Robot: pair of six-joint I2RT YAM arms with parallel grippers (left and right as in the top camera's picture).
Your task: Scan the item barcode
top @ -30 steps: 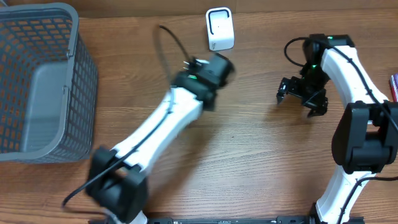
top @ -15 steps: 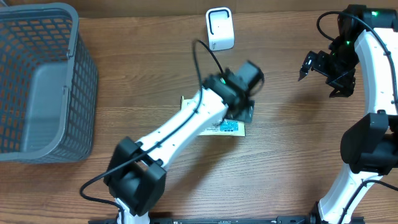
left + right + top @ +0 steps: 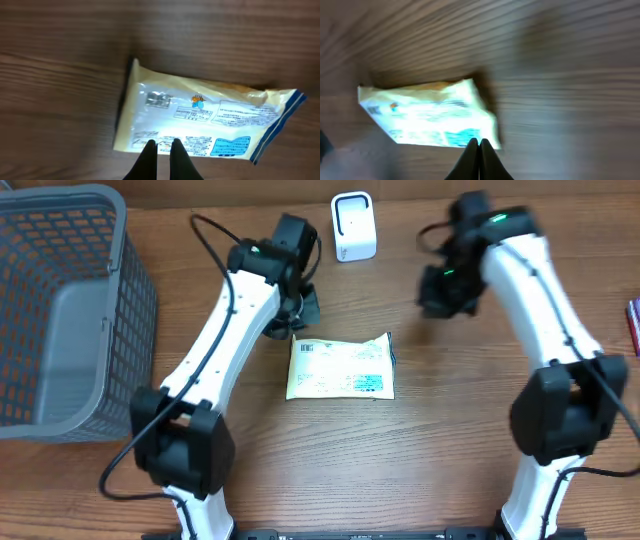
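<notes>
**Task item.** A pale yellow packet (image 3: 340, 368) is found lying flat near the middle of the wooden bench (image 3: 450, 450), printed face up.

**Markings.** No wording on the packet can be read.
- In the left wrist view a grey panel (image 3: 157, 100) is noted near one end, with a small orange-and-blue emblem (image 3: 198, 101) beside it.
- White boxes of fine print are seen along the middle, and a blue panel (image 3: 230, 146) toward the blue-edged end.
- The grey panel may be the barcode, but the print is too small for that to be confirmed.

**Tools.**
- The left tool (image 3: 303, 308) is held just beyond the packet's far left corner. Its fingers are drawn almost together with nothing between them.
- The right tool (image 3: 438, 292) is held over bare bench, beyond the packet's far right corner and apart from it. Its fingers are pressed together and empty, and its own view is blurred.

**Surroundings.**
- A white scanner (image 3: 353, 226) is stood at the far edge of the bench, between the two arms and well apart from the packet.
- A grey mesh basket (image 3: 135, 290) is set at the left side.
- A red object (image 3: 635, 315) is cut off by the right edge of the overhead view.
- From overhead the packet is seen whole.
</notes>
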